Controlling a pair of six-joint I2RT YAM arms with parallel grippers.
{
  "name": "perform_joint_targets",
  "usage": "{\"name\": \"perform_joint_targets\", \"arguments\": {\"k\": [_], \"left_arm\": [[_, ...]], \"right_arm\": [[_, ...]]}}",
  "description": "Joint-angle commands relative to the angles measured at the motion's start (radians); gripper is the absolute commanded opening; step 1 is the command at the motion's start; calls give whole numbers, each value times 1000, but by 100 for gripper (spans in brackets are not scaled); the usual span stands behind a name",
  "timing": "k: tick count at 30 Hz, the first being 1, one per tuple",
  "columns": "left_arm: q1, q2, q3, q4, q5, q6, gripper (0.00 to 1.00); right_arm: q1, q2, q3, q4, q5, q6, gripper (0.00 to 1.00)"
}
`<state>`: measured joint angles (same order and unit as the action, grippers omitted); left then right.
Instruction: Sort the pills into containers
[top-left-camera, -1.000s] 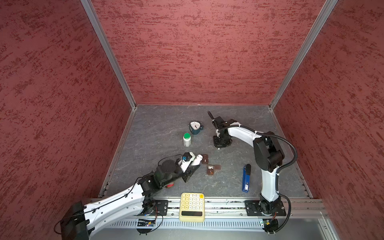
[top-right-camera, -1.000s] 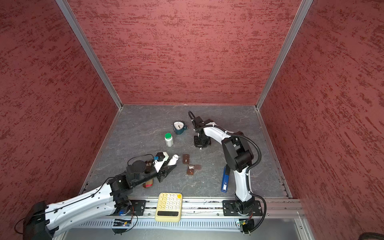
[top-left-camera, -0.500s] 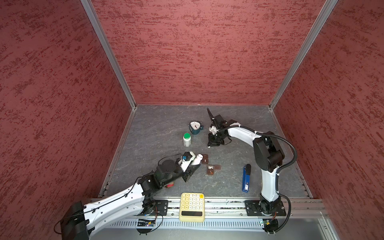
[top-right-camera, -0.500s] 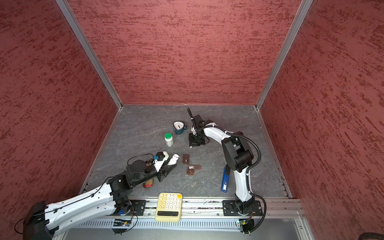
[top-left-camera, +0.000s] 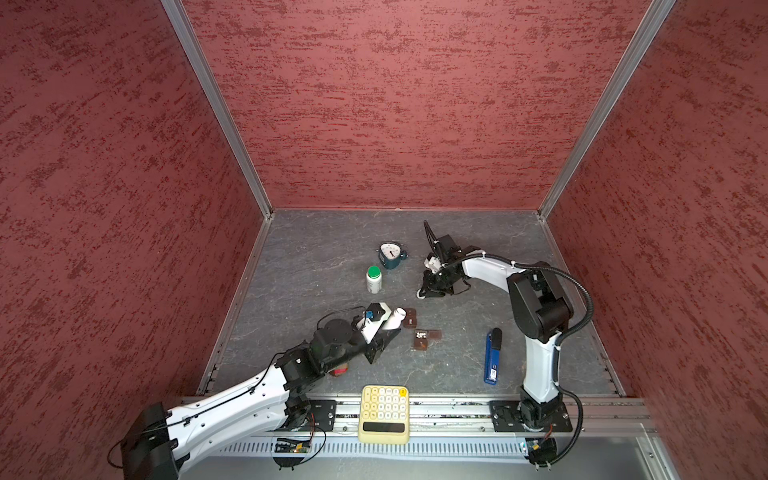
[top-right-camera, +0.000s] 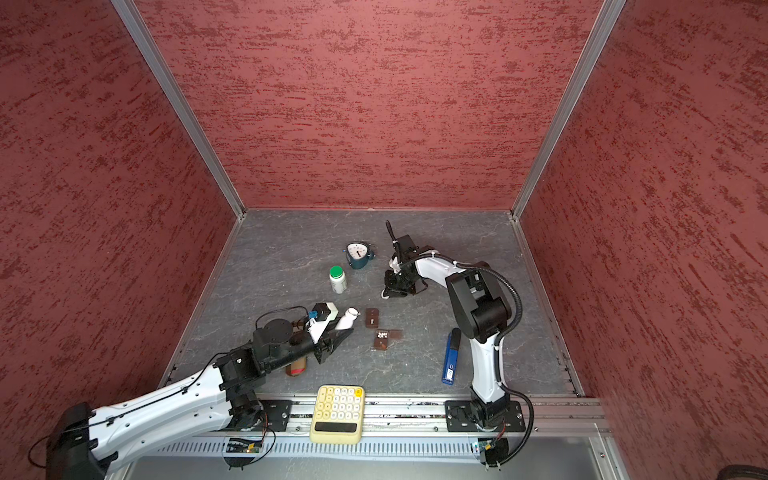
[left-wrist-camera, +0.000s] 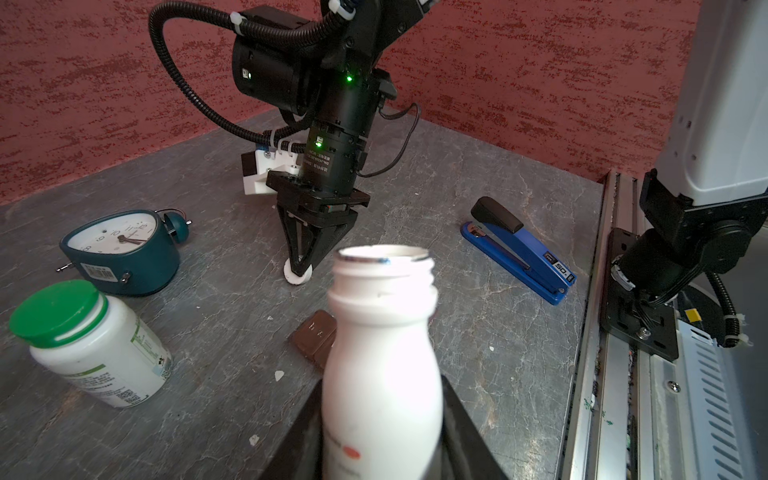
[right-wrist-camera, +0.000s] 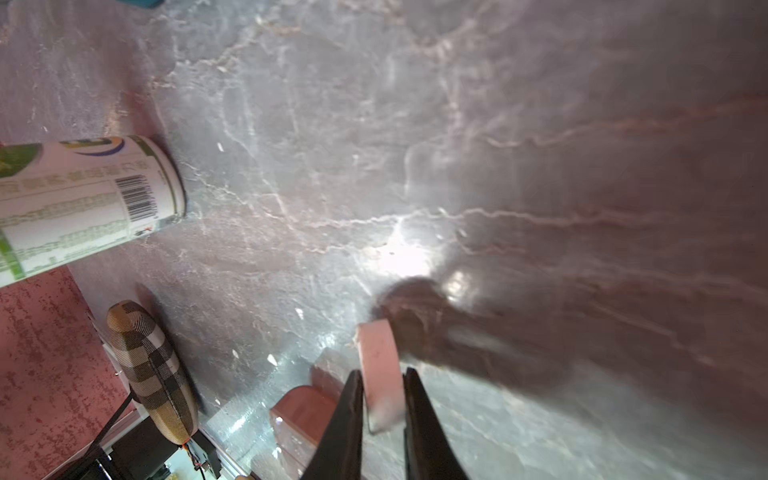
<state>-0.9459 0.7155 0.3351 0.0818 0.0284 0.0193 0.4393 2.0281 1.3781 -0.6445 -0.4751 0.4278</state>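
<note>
My left gripper (top-left-camera: 384, 332) is shut on a small all-white bottle (left-wrist-camera: 382, 357) with no cap, tilted with its mouth toward the containers. The containers lie as two dark brown pieces (top-left-camera: 410, 318) (top-left-camera: 424, 338) just past the bottle's mouth; one of them (left-wrist-camera: 316, 336) shows in the left wrist view. A few pills (left-wrist-camera: 279, 375) lie as tiny white specks on the table. My right gripper (top-left-camera: 420, 294) (right-wrist-camera: 382, 372) points down at the table behind the containers, shut on a white cap (right-wrist-camera: 380, 365) held on edge, low over the table.
A white bottle with a green cap (top-left-camera: 374, 280) and a teal alarm clock (top-left-camera: 390, 253) stand at the back left of the right gripper. A blue stapler (top-left-camera: 492, 353) lies to the right. A yellow calculator (top-left-camera: 384, 411) rests on the front rail.
The right gripper has swung a little left and toward the front with the white cap, tilting its wrist. The left arm and its bottle have not moved.
</note>
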Motion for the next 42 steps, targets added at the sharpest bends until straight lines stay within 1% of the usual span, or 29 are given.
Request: {"name": "perform_joint_targets", "arguments": {"k": [1,4,8,11,15,21,25,29,34,38,42], "left_arm": [[6,2,28,3,15,9,0],[7,4,28,5,16,10,0],[6,5,25,9,15,9,0],[7,6,21,14,14,10,0],[7,9,2,49,12,9,0],[9,29,-40,144,4,8,0],[12,23,-53,162,5,7,0],[14,-8,-65,151,2,4,0],[14,-50,-74,125,-5,-2,0],[14,-69,-78,111,-10,-4,0],[14,-71,-77,107,-9,-4,0]], "right_arm": [[-12,-11,-35,-4,53,-18,23],[-17,-18,-44,-4,59,-19,27],[-19,-41,-47,-25,89,-24,38],[-18,-74,-39,-56,145,-29,48],[-8,-114,-13,-111,237,-26,53],[64,-90,98,-202,346,-28,54],[102,-42,170,-253,405,-24,54],[136,15,237,-289,435,-23,57],[157,78,294,-324,468,-19,58],[162,102,303,-326,480,-12,58],[171,124,307,-327,474,-12,55]]}}
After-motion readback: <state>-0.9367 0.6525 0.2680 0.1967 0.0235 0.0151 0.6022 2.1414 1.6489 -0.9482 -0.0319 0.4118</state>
